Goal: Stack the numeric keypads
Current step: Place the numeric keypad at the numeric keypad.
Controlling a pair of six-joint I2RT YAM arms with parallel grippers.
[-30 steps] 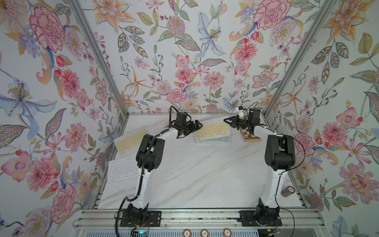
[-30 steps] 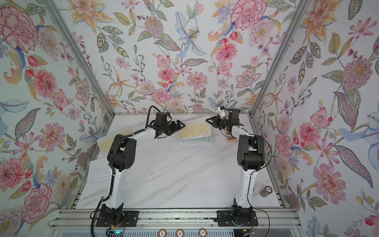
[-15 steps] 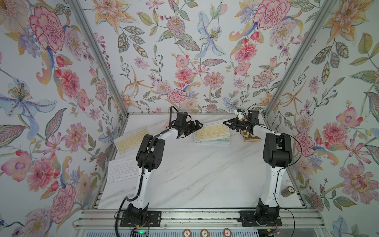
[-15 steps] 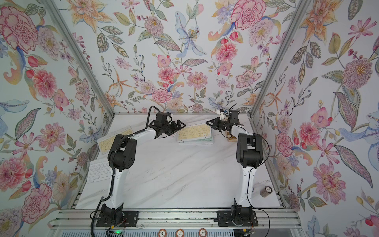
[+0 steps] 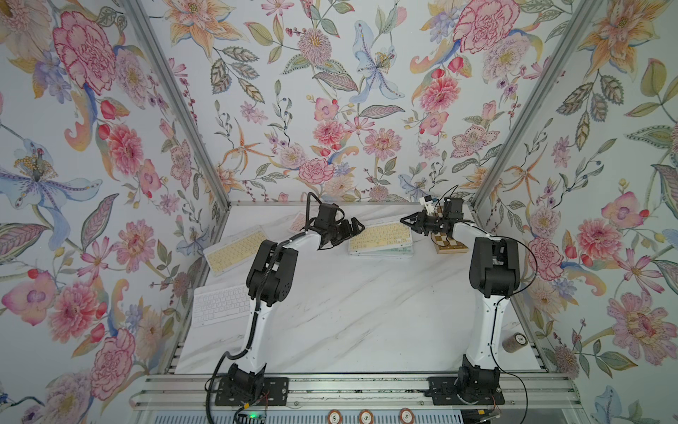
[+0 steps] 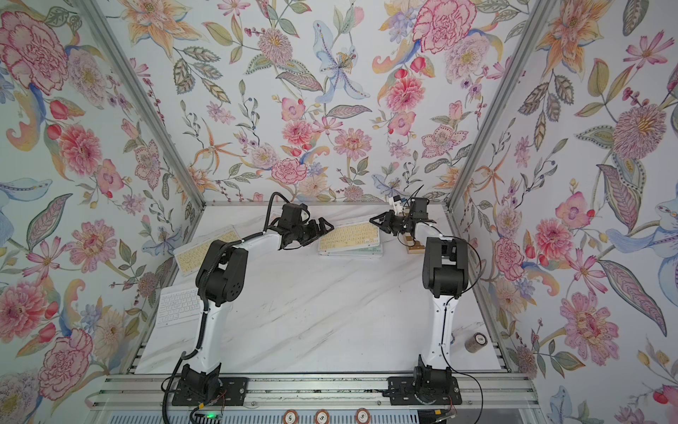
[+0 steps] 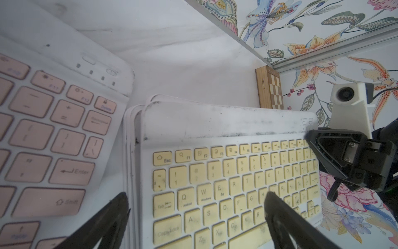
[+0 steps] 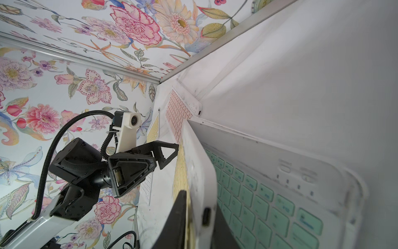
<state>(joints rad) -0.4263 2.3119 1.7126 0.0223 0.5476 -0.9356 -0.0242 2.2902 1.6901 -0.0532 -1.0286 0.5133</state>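
Keypads: two yellow (image 5: 379, 236) (image 5: 234, 249), one pink (image 5: 298, 221), one white (image 5: 220, 304), one mint (image 8: 247, 194); one chessboard (image 5: 449, 246)

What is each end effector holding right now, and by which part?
The right end effector pinches the top yellow keypad by its short end edge. The left end effector is open, holding nothing.

The yellow-keyed keypad (image 7: 226, 183) is smudged matt white plastic, the chessboard (image 7: 272, 90) smooth wood, the table (image 5: 367, 312) smooth, marble-patterned.
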